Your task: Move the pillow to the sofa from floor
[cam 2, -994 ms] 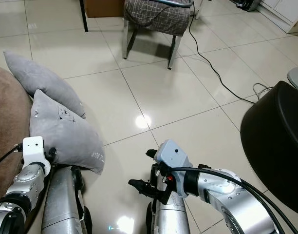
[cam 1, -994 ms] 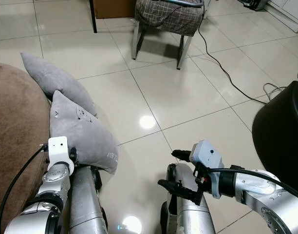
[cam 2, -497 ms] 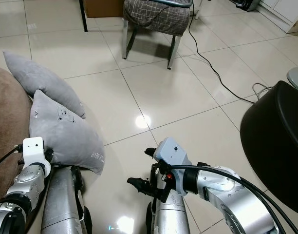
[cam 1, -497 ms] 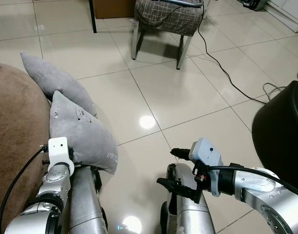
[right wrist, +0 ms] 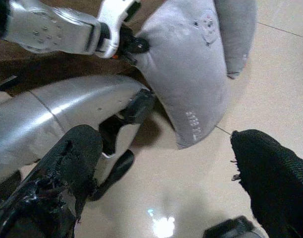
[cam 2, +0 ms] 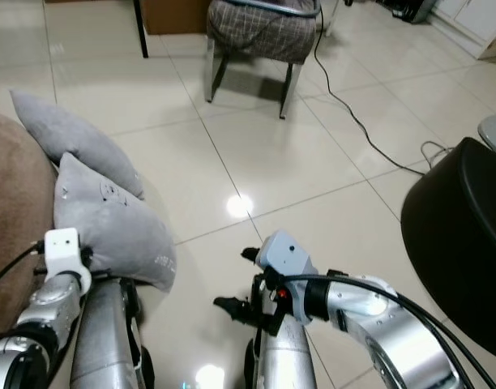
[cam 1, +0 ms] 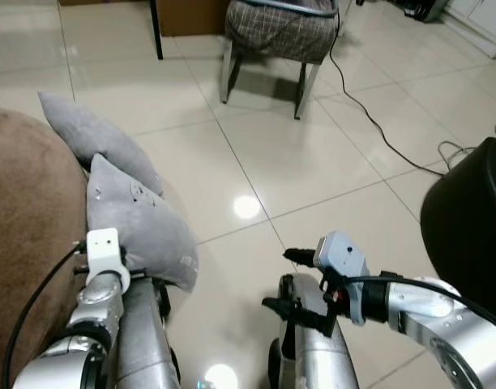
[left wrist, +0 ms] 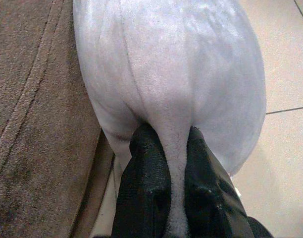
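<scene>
On the far left stands the brown plush sofa (cam 1: 25,235), and against its side rests the soft grey fabric pillow (cam 1: 138,231), with its lower corner near the glossy beige tiled floor (cam 1: 313,162). A second grey pillow of the same cloth (cam 1: 90,138) leans just behind it, touching it. The left tool (left wrist: 166,163) is closed on the near edge of the front pillow; in the left wrist view both black fingers (left wrist: 144,168) pinch a narrow fold of the cloth between them.

This pillow seems light and very soft, so it will probably sag and swing from such a small pinch. The cloth looks slightly fuzzy, not slippery, and nothing about it is fragile. I judge that a deeper hold on the seam or the corner would carry it more safely up onto the sofa.

Further right, the right tool (cam 1: 290,282) hovers low over the tiles, its fingers spread apart and holding nothing, well apart from the pillow.
</scene>
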Tool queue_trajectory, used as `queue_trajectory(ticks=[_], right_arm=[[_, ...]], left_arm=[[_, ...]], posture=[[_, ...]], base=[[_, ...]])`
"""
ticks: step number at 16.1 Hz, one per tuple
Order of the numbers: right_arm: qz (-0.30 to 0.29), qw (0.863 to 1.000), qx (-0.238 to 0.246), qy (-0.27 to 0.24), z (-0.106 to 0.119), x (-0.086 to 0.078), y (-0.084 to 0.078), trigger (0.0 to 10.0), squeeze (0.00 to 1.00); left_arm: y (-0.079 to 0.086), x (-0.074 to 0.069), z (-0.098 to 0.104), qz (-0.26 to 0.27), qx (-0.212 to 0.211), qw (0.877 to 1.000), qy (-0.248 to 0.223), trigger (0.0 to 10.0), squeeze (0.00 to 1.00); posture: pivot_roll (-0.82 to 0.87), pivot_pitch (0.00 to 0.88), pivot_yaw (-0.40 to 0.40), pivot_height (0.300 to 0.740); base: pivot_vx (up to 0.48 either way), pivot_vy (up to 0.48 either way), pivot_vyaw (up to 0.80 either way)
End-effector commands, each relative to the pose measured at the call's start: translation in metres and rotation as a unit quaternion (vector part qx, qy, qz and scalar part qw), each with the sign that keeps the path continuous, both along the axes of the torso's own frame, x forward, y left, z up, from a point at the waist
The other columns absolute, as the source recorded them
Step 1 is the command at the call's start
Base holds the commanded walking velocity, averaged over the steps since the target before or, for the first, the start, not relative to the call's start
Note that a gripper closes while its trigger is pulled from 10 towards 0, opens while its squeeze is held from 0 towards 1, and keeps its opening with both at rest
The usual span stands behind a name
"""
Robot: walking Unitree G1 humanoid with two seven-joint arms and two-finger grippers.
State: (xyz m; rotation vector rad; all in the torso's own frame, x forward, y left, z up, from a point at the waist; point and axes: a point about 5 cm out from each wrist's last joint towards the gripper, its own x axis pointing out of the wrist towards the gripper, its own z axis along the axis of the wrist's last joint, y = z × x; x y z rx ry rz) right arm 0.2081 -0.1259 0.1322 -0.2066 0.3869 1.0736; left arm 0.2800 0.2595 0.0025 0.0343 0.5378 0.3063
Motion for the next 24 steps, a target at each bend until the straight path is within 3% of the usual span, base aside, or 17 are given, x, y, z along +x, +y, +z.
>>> queue_trajectory(ticks=[1,2,4,5,6,7,9,10,11,14,17,21,22,23,24], right_arm=[[-0.019,1.000,-0.011,-0.014,-0.001,0.005,-0.005,10.0,0.00],[-0.074,0.996,-0.033,-0.031,-0.007,0.013,-0.013,10.0,0.00],[-0.114,0.991,-0.044,-0.044,-0.011,0.020,-0.019,10.0,0.00],[-0.206,0.976,-0.021,-0.067,-0.011,0.030,-0.029,10.0,0.00],[-0.259,0.963,-0.007,-0.074,-0.010,0.033,-0.033,10.0,0.00],[-0.321,0.943,0.021,-0.088,-0.009,0.034,-0.038,10.0,0.00],[-0.359,0.928,0.032,-0.096,-0.010,0.033,-0.036,10.0,0.00],[-0.364,0.926,0.035,-0.097,-0.011,0.032,-0.035,10.0,0.00],[-0.369,0.923,0.041,-0.098,-0.014,0.028,-0.029,10.0,0.00],[-0.382,0.916,0.046,-0.111,-0.016,0.036,-0.027,10.0,0.00],[-0.383,0.914,0.041,-0.126,-0.018,0.046,-0.025,10.0,0.00],[-0.392,0.908,0.058,-0.134,-0.015,0.056,-0.016,10.0,0.00],[-0.392,0.908,0.060,-0.134,-0.019,0.057,-0.014,10.0,0.00],[-0.403,0.903,0.060,-0.137,-0.019,0.057,-0.015,10.0,0.00],[-0.411,0.899,0.062,-0.137,-0.019,0.056,-0.016,10.0,0.00]], left_arm=[[-0.006,-0.001,-0.004,-0.009,-0.009,1.000,0.011,0.0,0.00],[-0.013,0.003,-0.003,-0.028,-0.008,1.000,0.007,0.0,0.00],[-0.021,0.011,0.003,-0.048,-0.020,0.999,-0.015,0.0,0.00],[-0.044,0.030,0.023,-0.113,-0.041,0.989,-0.088,0.0,0.00],[-0.056,0.038,0.038,-0.158,-0.032,0.978,-0.134,0.0,0.00],[-0.075,0.045,0.067,-0.214,-0.008,0.954,-0.210,0.0,0.00],[-0.087,0.039,0.103,-0.220,-0.005,0.933,-0.284,0.0,0.00],[-0.089,0.035,0.109,-0.213,-0.009,0.931,-0.297,0.0,0.00],[-0.091,0.021,0.123,-0.202,-0.005,0.924,-0.325,0.0,0.00],[-0.088,0.007,0.139,-0.184,0.003,0.918,-0.352,0.0,0.00],[-0.082,0.000,0.148,-0.167,0.013,0.927,-0.336,0.0,0.00],[-0.081,-0.001,0.159,-0.164,0.025,0.927,-0.338,0.0,0.00],[-0.090,-0.002,0.161,-0.206,0.029,0.921,-0.329,0.0,0.00],[-0.095,-0.005,0.161,-0.227,0.033,0.918,-0.324,4.0,0.00],[-0.097,-0.006,0.159,-0.241,0.043,0.915,-0.321,10.0,0.00]], posture=[[-0.18,0.051,-0.081,0.521],[-0.17,0.023,-0.073,0.521],[-0.15,0.000,-0.056,0.521],[-0.12,0.000,-0.036,0.521],[-0.10,0.000,-0.027,0.521],[-0.08,0.000,-0.017,0.526],[-0.05,0.000,0.000,0.541],[-0.05,0.000,0.000,0.546],[-0.04,0.000,0.006,0.556],[-0.01,0.000,-0.007,0.581],[0.02,0.000,-0.014,0.606],[0.06,0.000,-0.031,0.641],[0.05,0.000,-0.005,0.656],[0.04,0.000,0.003,0.666],[0.04,0.000,0.003,0.671]], base=[[0.000,0.000,0.00],[0.000,0.000,0.00],[0.000,0.000,0.00],[0.000,0.000,0.00],[0.000,0.000,0.00],[0.000,0.000,0.00],[0.000,0.000,0.00],[0.000,0.000,0.00],[0.000,0.000,0.00],[0.000,0.000,0.00],[0.000,0.000,0.00],[0.000,0.000,0.00],[0.000,0.000,0.00],[0.000,0.000,0.00],[0.000,0.000,0.00]])
